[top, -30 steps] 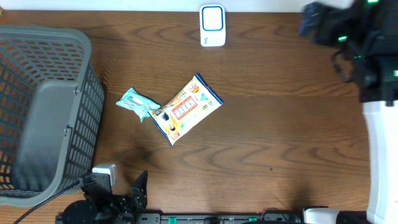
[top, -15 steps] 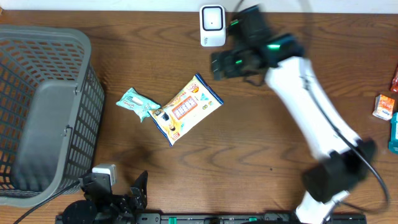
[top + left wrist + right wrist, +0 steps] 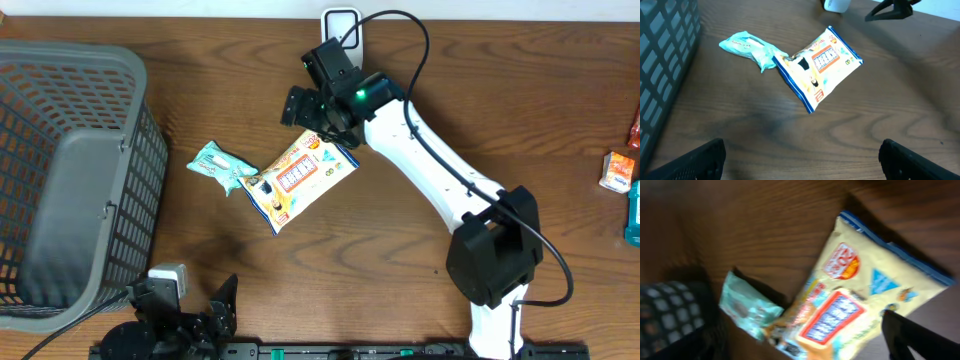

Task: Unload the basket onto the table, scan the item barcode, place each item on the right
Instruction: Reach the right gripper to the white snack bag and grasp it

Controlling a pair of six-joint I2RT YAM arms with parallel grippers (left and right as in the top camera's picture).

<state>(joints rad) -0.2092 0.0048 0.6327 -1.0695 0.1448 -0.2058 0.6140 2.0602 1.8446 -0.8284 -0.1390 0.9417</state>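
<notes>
2 claws open, I see: right claw (image 3: 312,115) hangs over snack bag (image 3: 300,176) top corner; left claw (image 3: 801,147) well apart from it.

The right arm (image 3: 430,165) is built of smooth white tube links joined by rounded black housings, the bulkiest farthest from the snack packet (image 3: 300,178). Small green lights glow on the black wrist block nearest that packet, and a thin black cable loops alongside. The right hand (image 3: 316,112) is black. The left arm (image 3: 165,325) is all black and carries a small grey box; the left hand (image 3: 805,162) has pointed matte-black fingers (image 3: 700,160).
</notes>
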